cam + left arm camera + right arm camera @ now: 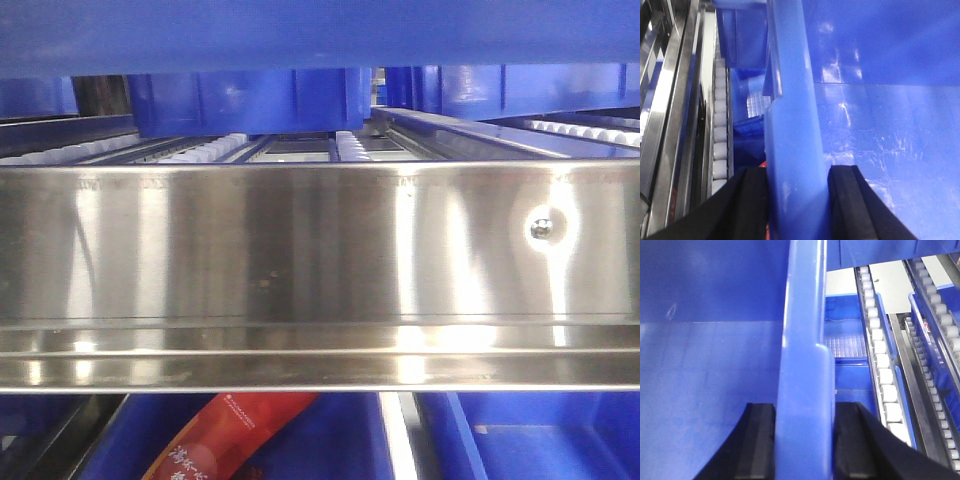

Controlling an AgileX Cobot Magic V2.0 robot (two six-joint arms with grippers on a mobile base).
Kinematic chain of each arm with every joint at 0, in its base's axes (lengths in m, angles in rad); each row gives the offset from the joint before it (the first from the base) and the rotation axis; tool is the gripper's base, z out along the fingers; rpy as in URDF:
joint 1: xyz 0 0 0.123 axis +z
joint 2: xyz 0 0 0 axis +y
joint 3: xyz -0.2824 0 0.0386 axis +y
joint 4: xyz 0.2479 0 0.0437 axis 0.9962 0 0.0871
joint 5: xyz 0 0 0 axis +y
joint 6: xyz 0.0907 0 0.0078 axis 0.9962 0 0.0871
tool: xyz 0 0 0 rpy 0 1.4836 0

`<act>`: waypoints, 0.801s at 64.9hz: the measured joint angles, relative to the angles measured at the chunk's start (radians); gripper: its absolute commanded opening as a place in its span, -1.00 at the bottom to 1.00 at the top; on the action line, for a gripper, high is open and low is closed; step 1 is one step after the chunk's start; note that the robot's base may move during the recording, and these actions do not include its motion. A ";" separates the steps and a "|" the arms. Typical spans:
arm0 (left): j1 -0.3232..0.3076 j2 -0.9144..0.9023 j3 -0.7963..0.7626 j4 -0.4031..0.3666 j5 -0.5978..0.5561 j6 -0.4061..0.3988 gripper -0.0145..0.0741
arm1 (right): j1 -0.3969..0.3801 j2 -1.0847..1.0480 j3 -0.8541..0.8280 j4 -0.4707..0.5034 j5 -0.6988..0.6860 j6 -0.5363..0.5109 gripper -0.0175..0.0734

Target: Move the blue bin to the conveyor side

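The blue bin [890, 150] fills both wrist views, with its glossy inside floor and walls showing. In the left wrist view my left gripper [797, 175] is shut on the bin's thick rim wall [790, 125], one black finger [752, 200] on each side of it. My right gripper [805, 412] is likewise shut on the opposite rim wall [802, 340], its pads [760, 440] pressed against the plastic. A blue band [320, 30] crosses the top of the front view; I cannot tell whether it is this bin. The conveyor is in view.
A shiny stainless-steel rail [320, 250] spans the front view. White roller tracks [720, 145] [882, 365] run beside the bin. Narrower blue bins [250, 100] stand behind the rail. Below it, a blue bin [540, 440] and a red packet [240, 430].
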 measured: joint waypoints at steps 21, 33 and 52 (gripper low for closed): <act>0.000 0.000 0.000 0.000 0.000 0.000 -0.71 | 0.000 0.000 0.000 -0.002 0.000 0.000 -0.81; 0.000 0.000 0.000 0.000 0.000 0.000 -0.71 | 0.000 0.000 0.000 -0.002 0.000 0.000 -0.81; 0.000 0.000 0.000 0.000 0.000 0.000 -0.71 | 0.000 0.000 0.000 -0.002 0.000 0.000 -0.81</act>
